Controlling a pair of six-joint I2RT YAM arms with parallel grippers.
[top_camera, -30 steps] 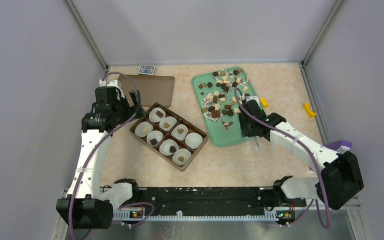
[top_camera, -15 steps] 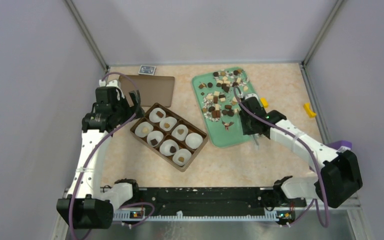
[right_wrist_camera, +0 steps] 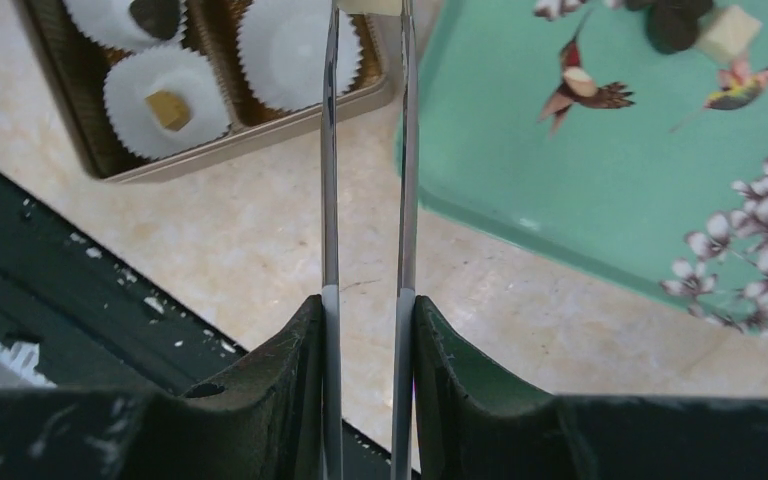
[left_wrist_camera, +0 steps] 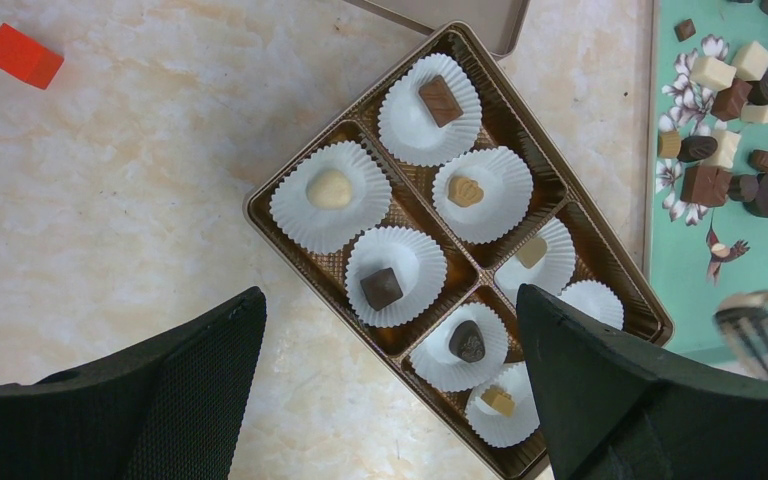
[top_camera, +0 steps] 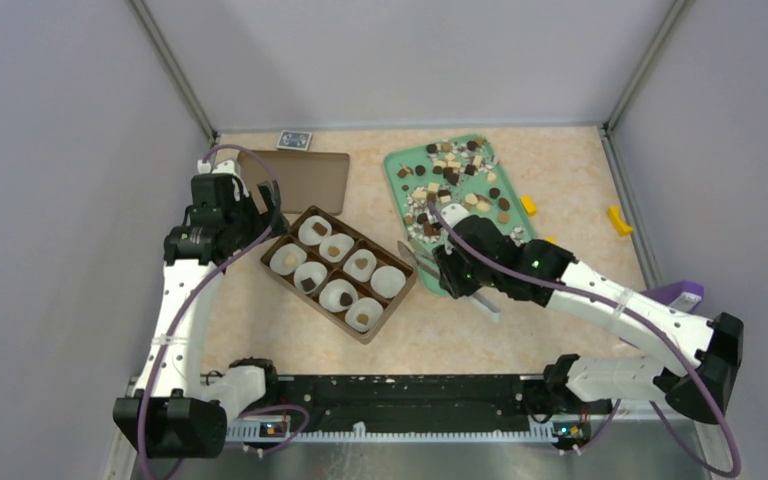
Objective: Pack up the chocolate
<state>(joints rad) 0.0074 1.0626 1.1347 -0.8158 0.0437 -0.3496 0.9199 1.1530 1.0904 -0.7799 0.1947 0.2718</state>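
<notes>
Loose chocolate pieces (top_camera: pixel 450 175) in dark, tan and cream lie on the far part of a green tray (top_camera: pixel 460 262). A brown box (top_camera: pixel 278 272) holds white paper cups, most with one chocolate (left_wrist_camera: pixel 381 288); the cup (right_wrist_camera: pixel 298 48) at its right corner is empty. My right gripper (right_wrist_camera: pixel 365 320) is shut on metal tongs (right_wrist_camera: pixel 330 150). The tong tips pinch a cream piece (right_wrist_camera: pixel 370 5) over the box's right corner, near the empty cup. In the top view it (top_camera: pixel 457 268) hangs over the tray's near left edge. My left gripper (left_wrist_camera: pixel 390 300) is open and empty above the box's left side.
The brown box lid (top_camera: pixel 300 180) lies at the back left beside a blue card pack (top_camera: pixel 294 140). Three yellow blocks (top_camera: pixel 528 205) (top_camera: pixel 617 220) lie right of the tray. A red block (left_wrist_camera: pixel 22 56) lies left of the box. A black rail (top_camera: pixel 400 395) runs along the near edge.
My right arm has swung left from the tray's right side to the box's right corner, carrying the tongs. The left arm has not moved.
</notes>
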